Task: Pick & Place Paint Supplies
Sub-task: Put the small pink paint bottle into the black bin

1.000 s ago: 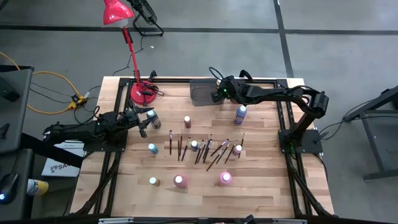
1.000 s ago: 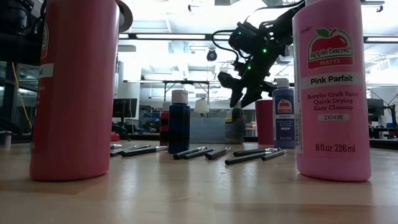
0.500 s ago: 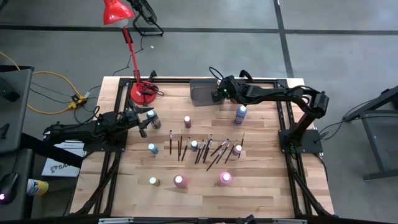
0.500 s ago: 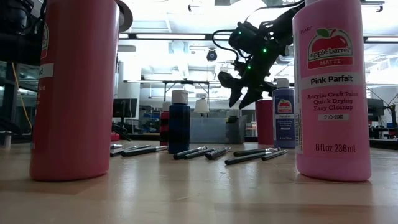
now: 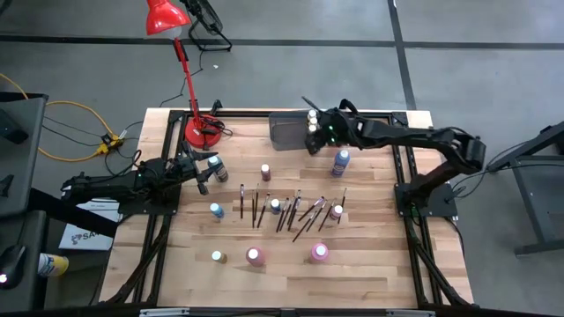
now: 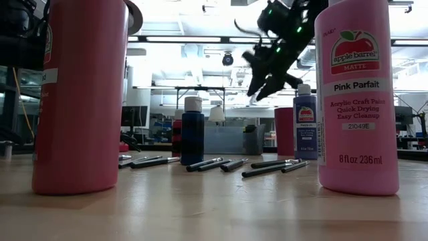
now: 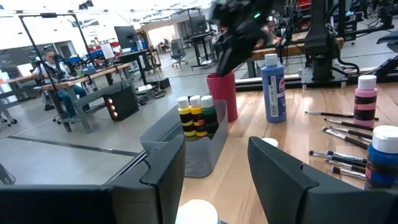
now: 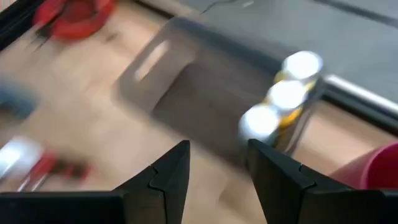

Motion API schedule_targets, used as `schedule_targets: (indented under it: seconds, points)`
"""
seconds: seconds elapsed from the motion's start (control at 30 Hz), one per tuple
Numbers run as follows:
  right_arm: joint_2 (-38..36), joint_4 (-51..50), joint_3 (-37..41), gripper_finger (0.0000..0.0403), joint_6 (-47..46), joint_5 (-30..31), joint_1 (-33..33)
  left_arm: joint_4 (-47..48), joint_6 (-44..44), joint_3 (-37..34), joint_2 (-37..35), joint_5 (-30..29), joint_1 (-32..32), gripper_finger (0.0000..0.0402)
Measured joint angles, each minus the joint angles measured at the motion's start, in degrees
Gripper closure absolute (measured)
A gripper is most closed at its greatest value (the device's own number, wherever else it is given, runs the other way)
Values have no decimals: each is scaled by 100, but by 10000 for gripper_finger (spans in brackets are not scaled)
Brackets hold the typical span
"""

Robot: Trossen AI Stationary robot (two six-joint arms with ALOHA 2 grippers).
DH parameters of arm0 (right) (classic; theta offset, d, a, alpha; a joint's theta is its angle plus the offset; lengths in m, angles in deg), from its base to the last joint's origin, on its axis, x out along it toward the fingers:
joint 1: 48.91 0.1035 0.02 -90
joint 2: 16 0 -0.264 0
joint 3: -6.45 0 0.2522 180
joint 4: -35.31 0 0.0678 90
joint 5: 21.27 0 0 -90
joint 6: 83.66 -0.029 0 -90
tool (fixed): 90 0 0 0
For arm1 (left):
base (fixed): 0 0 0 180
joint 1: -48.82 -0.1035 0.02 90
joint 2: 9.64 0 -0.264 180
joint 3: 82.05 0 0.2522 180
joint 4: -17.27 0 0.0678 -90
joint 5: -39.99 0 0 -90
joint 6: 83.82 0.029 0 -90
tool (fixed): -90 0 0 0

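With three capped bottles (image 8: pixel 283 96) lined up in grey rectangular bin (image 5: pixel 286 132), right gripper (image 5: pixel 311 138) is hovering empty, jaws apart, prob. post-drop; left gripper (image 5: pixel 204 173) is idling, jaws apart.

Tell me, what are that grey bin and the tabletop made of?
The grey bin looks like translucent, smooth plastic: the bottles inside show through its wall. The tabletop seems to be pale wood in joined strips, with a matt finish, though a laminate can't be ruled out.
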Motion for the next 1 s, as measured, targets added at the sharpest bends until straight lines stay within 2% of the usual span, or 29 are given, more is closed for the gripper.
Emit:
schedule_targets:
  seconds: [0.13,0.3,0.43,0.6,0.8,1.0]
  points:
    - [-487,-922,0,247,325,-542,409,0,0,-2,2,1,0,231]
    - [-1174,-1738,290,247,873,-708,1092,0,-2,1,0,2,1,231]
    - [-1792,-1773,953,247,1331,-721,1807,0,-2,1,2,1,-2,231]
    - [-2237,-1753,1517,247,1335,-709,2661,0,-2,1,0,2,-2,231]
    - [-2315,-1647,1866,247,1418,-641,3514,0,0,-1,0,1,-1,231]
    - [-2315,-1130,2246,230,1448,-268,3848,0,-2,-2,2,1,0,231]
